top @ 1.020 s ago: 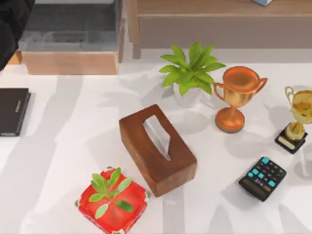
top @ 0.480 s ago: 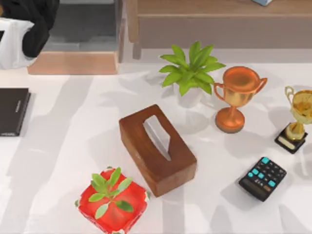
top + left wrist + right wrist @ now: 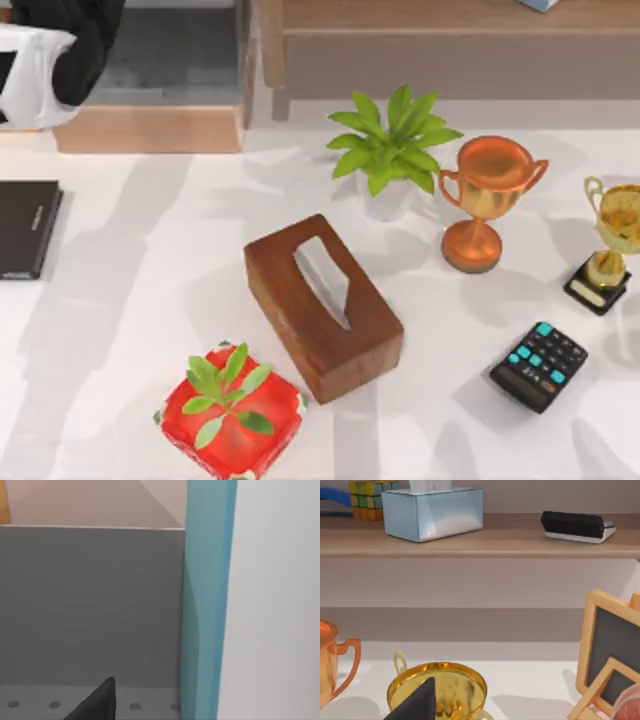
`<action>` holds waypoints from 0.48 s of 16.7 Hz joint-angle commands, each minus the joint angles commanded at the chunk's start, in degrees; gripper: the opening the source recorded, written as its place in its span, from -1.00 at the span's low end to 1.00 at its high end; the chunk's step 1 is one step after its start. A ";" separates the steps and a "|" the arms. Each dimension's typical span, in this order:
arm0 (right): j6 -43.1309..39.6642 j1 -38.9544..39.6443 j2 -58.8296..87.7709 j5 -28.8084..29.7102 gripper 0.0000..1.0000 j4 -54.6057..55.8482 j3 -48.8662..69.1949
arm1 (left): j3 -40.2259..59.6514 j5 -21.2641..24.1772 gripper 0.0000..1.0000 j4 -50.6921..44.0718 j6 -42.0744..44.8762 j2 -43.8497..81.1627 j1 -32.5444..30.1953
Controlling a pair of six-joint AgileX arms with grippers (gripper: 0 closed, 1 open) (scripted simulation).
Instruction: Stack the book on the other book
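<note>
Black book [image 3: 27,228] at table's left edge; tissue box [image 3: 322,303] centre; calculator [image 3: 538,366] right.

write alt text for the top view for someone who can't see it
A wooden tissue box sits mid-table, a flat black book at the left edge, a calculator and two trophies right. The left arm is at the top left corner.

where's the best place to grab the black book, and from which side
Probably the edge of the black book that faces the tissue box, coming in low from that side. It lies flat, so only its thin edges give a claw something to pinch.
</note>
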 joint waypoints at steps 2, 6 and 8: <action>0.00 0.00 0.00 0.00 1.00 0.00 0.00 | 2.85 0.24 1.00 -0.84 -0.01 2.02 0.20; 0.00 0.00 0.00 0.00 1.00 0.00 0.00 | 5.29 0.46 1.00 -1.61 -0.02 3.70 0.41; 0.00 0.00 0.00 0.00 1.00 0.00 0.00 | 5.29 0.46 1.00 -1.61 -0.02 3.70 0.41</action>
